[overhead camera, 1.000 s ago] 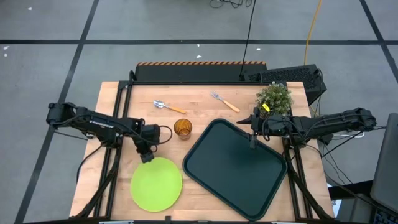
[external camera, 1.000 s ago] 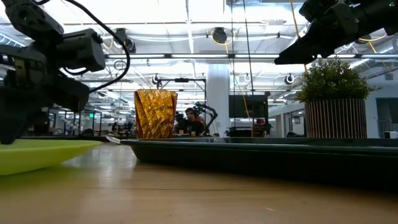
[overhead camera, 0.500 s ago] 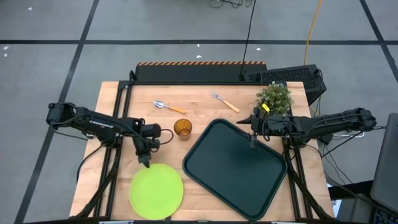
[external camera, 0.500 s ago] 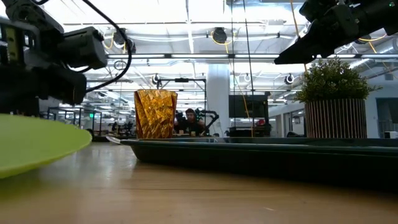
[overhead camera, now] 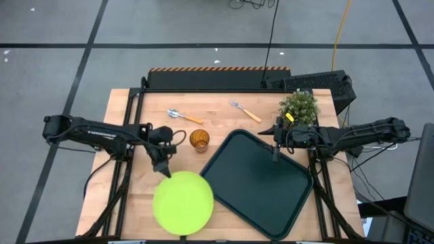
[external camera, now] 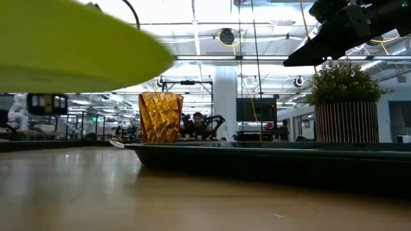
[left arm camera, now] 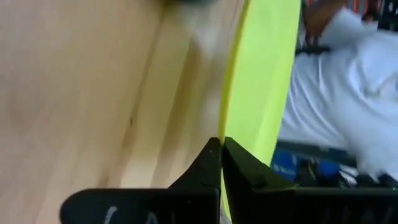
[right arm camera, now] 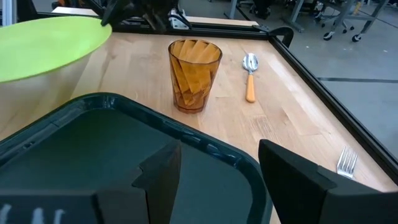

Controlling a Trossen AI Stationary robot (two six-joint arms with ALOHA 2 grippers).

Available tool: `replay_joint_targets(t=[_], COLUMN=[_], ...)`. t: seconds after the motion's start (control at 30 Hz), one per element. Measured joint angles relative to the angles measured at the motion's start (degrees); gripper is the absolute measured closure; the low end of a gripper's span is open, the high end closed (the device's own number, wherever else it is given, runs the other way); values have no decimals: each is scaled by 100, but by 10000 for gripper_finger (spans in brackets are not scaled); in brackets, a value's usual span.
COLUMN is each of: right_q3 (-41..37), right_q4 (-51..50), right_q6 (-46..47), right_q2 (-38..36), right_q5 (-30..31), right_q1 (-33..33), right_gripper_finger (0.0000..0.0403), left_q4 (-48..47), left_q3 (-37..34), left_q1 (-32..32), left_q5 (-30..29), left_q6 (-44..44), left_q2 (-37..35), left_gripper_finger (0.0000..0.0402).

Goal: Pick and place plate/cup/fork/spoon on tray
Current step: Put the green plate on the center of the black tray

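The lime-green plate [overhead camera: 183, 202] hangs above the table's near left part, just left of the dark tray [overhead camera: 261, 181], with my left gripper [overhead camera: 163, 171] shut on its far rim. The low view shows the plate [external camera: 70, 45] high off the wood. The amber cup [overhead camera: 199, 140] stands upright by the tray's far left corner. The spoon [overhead camera: 184, 116] and the fork [overhead camera: 245, 111] lie flat on the wood farther back. My right gripper [right arm camera: 217, 180] waits open above the tray's far right corner [overhead camera: 274, 146]. My left gripper pinches the plate's rim [left arm camera: 225, 127] between its two fingers [left arm camera: 199, 168], on the plate's far left side. The fingers slant down from the table's far left. The plate is lifted clear of the table and reaches from the fingers toward the near edge.
A potted plant [overhead camera: 299, 105] stands at the table's far right, behind my right gripper. A black box [overhead camera: 319, 85] sits beyond that corner. Bare wood [overhead camera: 135, 115] lies at the far left.
My left gripper has risen and tipped upward, carrying the plate. The plate, first resting on the table, is now lifted clear and has shifted a little toward the tray.
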Motion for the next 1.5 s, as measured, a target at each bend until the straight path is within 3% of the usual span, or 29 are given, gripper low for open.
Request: replay_joint_targets(t=[0.47, 0.7, 0.97, 1.17, 1.5], right_q3=[0, 0, 0, 0, 0], right_q4=[0, 0, 18, 45, -175], right_q6=[-17, -29, -397, -497, -263], right_q2=[0, 0, 0, 0, 0], right_q5=[2, 2, 22, 19, -20], right_q1=[0, 0, -2, -2, 0], right_gripper_finger=[193, 193, 193, 193, 193], left_q4=[69, 986, 1943, 3234, 3894], left_q3=[878, 900, 900, 900, 901], left_q1=[-490, -961, -1777, -2536, -3861], left_q5=[-1476, -2473, -3491, -5147, -7601], left_q6=[-1453, -2346, -3318, -4200, -5694], left_q2=[-109, 108, 934, 1306, 2006], left_gripper_finger=[401, 401, 401, 401, 401])
